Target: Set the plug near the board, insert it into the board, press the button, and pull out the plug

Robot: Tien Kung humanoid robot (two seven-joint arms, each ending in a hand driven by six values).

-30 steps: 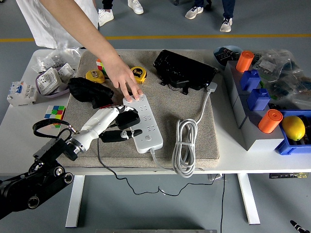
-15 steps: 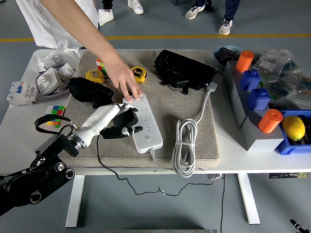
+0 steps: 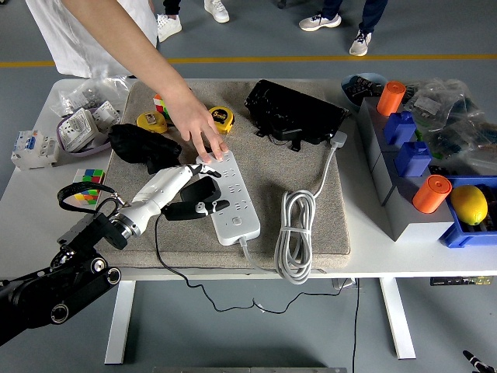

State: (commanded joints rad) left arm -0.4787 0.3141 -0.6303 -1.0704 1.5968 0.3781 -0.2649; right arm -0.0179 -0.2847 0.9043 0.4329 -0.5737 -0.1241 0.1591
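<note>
You see the white board (image 3: 231,199), long with several rows of sockets, lying slanted on the beige mat (image 3: 311,217) at the frame's centre. Your left hand (image 3: 190,194) is curled around the black plug (image 3: 203,191), touching the board's left edge. A person's hand (image 3: 200,128) presses the board's upper end.

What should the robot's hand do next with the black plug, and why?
Probably nudge the plug a bit right and push it into the power strip. The left hand holds it right at the strip's left edge, seemingly not yet seated, while a person's hand steadies the strip's far end.
</note>
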